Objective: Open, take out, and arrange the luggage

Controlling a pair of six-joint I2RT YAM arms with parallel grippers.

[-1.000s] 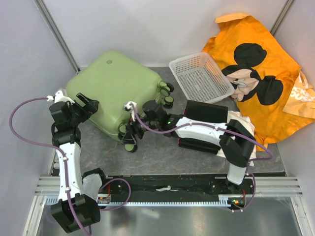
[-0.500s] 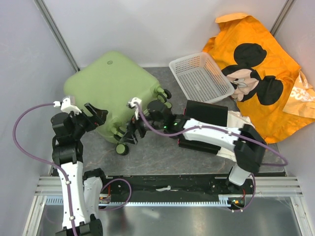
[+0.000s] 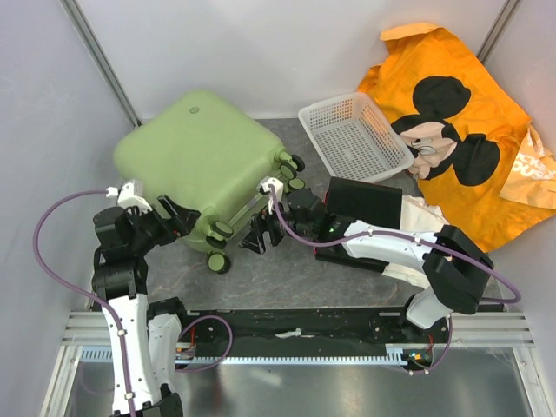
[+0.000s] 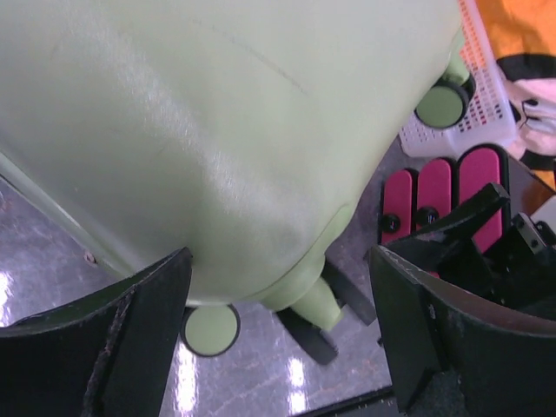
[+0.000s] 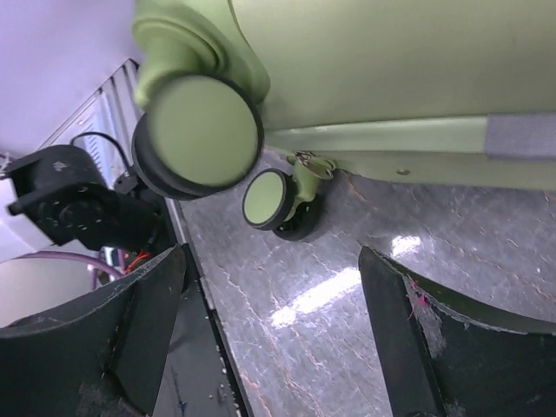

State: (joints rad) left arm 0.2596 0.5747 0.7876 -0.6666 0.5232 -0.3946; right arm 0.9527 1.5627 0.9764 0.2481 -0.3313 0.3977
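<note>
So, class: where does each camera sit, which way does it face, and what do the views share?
Top external: above and behind the bases, looking down at the table; both arms show, left end effector and right end effector at the green suitcase.
Left wrist: on the left arm, facing the suitcase's wheeled corner; its own fingers show.
Right wrist: low over the table, facing the suitcase's lower edge and wheels; its own fingers show.
Shared: both wrist views see the suitcase's wheels.

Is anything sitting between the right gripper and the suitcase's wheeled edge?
Nothing visible does. The right gripper is open, close to the luggage. In the right wrist view, only bare table and the case's own wheels lie ahead of the fingers.
</note>
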